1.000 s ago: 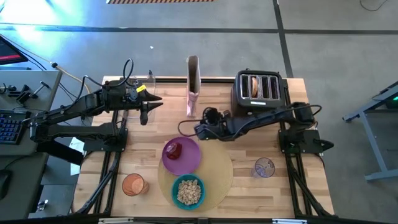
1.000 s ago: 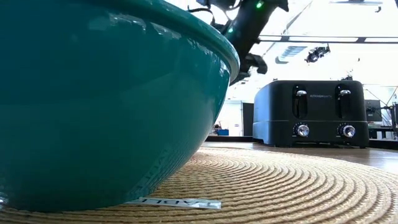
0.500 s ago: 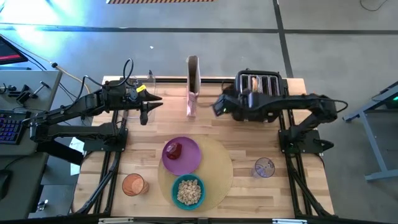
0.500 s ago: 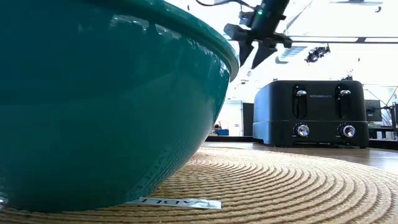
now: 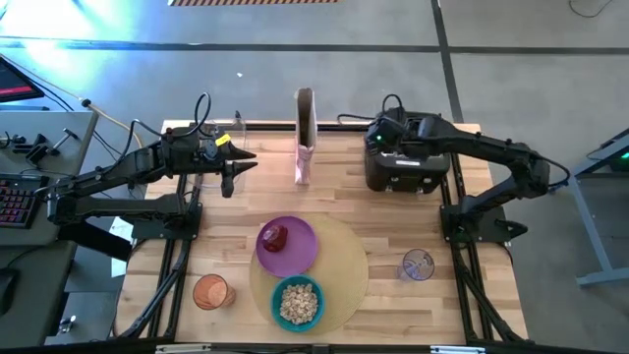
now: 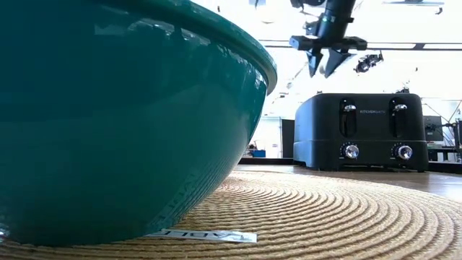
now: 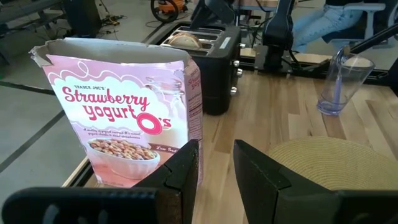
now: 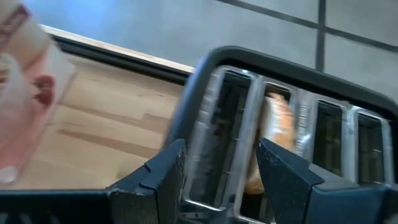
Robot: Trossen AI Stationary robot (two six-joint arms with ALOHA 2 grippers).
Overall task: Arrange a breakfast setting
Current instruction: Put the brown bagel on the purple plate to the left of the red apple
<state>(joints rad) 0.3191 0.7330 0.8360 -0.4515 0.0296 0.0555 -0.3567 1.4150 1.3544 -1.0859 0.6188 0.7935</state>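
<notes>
Table point(image 5: 393, 226): wooden top, carrying all items below, each placed here by reference to the toaster. Toaster point(image 5: 405, 157): black, four-slot, at the back right of the table. Cereal box point(image 5: 305, 138): tall, pink-bottomed, upright, near the toaster on its left side. Mat point(image 5: 344, 280): round, tan, well forward of the toaster. Plate point(image 5: 295, 251): purple, on the mat's rear edge, bearing the red fruit point(image 5: 274, 236). Bowl point(image 5: 298, 302): teal, at the mat's front, filled with cereal point(image 5: 298, 300). Cup point(image 5: 210, 292): orange, well apart from the toaster at the front left. Glass point(image 5: 418, 265): clear, forward of the toaster, off the mat. Bagel point(image 8: 273, 134): standing in a toaster slot, top showing above the rim. Right gripper point(image 6: 326, 63): hovering directly above the toaster, fingers apart, pointing down, holding nothing. Left gripper point(image 7: 214, 171): waiting left of the cereal box, fingers apart, empty. Step judged in hand: lifting the bagel out. Handling note: the fingers would best straddle the bagel squarely across its thickness, clear of the metal slot guides, descend only to the exposed top, close firmly, then draw straight upward so that it does not snag.
</notes>
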